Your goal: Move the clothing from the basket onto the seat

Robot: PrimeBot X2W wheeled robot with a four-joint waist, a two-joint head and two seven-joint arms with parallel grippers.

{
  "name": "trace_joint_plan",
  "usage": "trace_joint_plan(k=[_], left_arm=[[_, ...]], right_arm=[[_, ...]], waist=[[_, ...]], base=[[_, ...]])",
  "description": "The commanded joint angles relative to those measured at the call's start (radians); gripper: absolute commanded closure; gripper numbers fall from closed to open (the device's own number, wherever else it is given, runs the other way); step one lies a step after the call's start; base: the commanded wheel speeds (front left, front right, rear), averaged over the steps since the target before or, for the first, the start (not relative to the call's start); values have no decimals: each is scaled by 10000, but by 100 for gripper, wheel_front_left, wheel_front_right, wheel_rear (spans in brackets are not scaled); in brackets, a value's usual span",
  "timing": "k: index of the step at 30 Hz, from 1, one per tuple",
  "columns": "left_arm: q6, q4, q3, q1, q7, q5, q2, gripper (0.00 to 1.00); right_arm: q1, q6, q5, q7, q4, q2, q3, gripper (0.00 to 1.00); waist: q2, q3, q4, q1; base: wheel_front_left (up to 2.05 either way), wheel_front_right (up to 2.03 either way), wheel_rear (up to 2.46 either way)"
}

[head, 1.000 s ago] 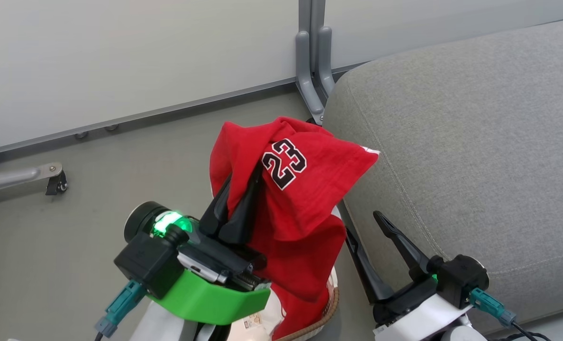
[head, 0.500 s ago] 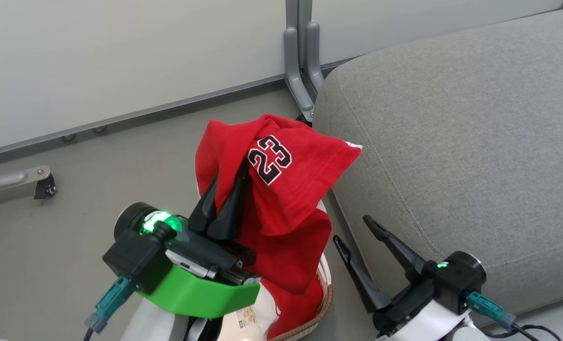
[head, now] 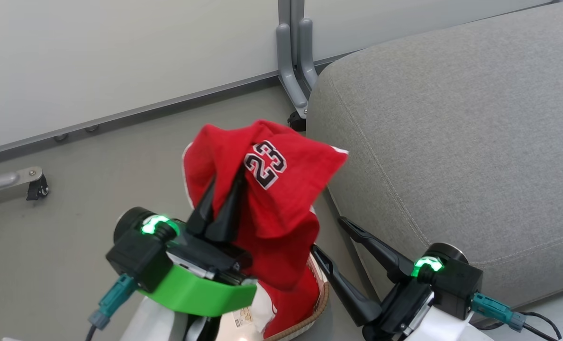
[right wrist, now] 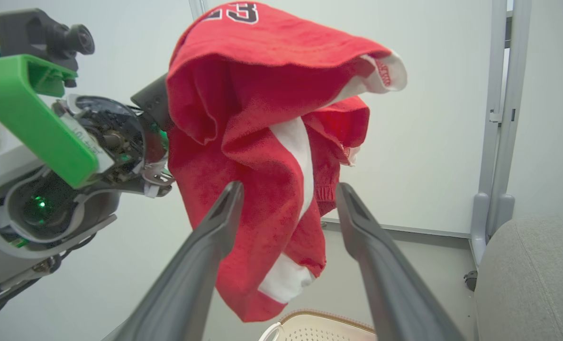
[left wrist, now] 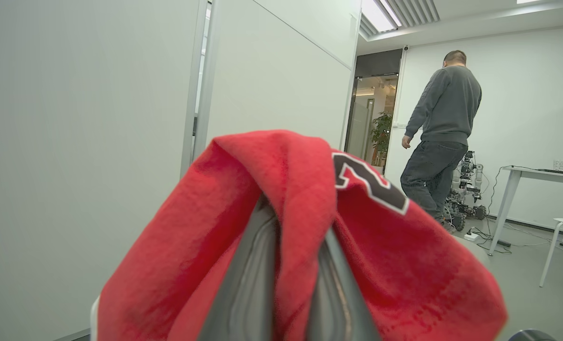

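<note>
1. My left pincer (head: 227,185) is pressed together on a fold of the soft red fabric garment with white trim and a black-and-white 23 (head: 281,203). The cloth drapes over both fingertips like a hood.
2. The garment hangs in the air, its long axis running down from the pinch. In my right wrist view its lowest hem dangles clear above the small cream perforated plastic basket with a brown woven-look rim (head: 323,303).
3. The large grey woven-fabric seat cushion (head: 452,142) lies to the right of the load, with its rounded near corner just beside the garment's outflung flap.
4. So I judge the carry should go rightward, with enough height for the hanging tail to pass over the cushion's edge rather than drag against its side.
5. My right pincer (head: 329,234) is spread wide and holds nothing. It sits low between basket and seat, nearer the seat than my left. The dangling tail hangs ahead of its fingers, so it could catch that end if needed.
</note>
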Motion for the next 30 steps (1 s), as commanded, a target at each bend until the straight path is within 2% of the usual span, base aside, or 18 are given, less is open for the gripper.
trace_joint_plan(k=[1, 10, 17, 22, 26, 27, 28, 29, 30], left_arm=[[-28, -23, -186, -58, -2, -95, 144, 100], [-28, -236, -1245, -284, -2, -513, 480, 100], [-28, -230, -1914, -454, -2, -865, 739, 100], [-28, 27, -2281, -575, -2, -839, 859, 100], [-28, 85, -2328, -615, -2, -934, 743, 100], [-28, 102, -2329, -622, -2, -946, 729, 100], [-28, 116, -2310, -610, -2, -958, 711, 100], [-28, 145, -2287, -575, -2, -975, 685, 100], [-28, 176, -2280, -538, -2, -1000, 684, 100]], right_arm=[[-201, 1, 29, -31, -6, -39, 89, 0], [-894, 1, -112, -31, 490, -373, 534, 0], [-1755, 1, 240, -31, 792, -708, 1676, 0], [-2108, 1, 338, -30, 1064, -534, 2002, 0], [-2265, 1, 285, -31, 1346, -302, 2070, 0], [-2237, 1, 291, -31, 1392, -233, 2079, 15], [-2210, 1, 296, -30, 1426, -191, 2086, 68], [-2170, 1, 294, -31, 1441, -140, 2045, 100], [-2114, 1, 269, -31, 1443, -106, 1992, 100]], waist=[[0, 10, -1, 0], [0, -5, 135, 0], [0, 6, 127, 0], [0, -21, 134, 0], [0, -48, 167, 0], [0, -61, 182, 0], [0, -74, 193, 0], [0, -91, 203, 0], [0, -107, 212, 0]], base=[[0, 0, 0], [0, 0, 0], [0, 0, 0], [0, 0, 0], [0, 0, 0], [0, 0, 0], [0, 0, 0], [0, 0, 0], [0, 0, 0]])
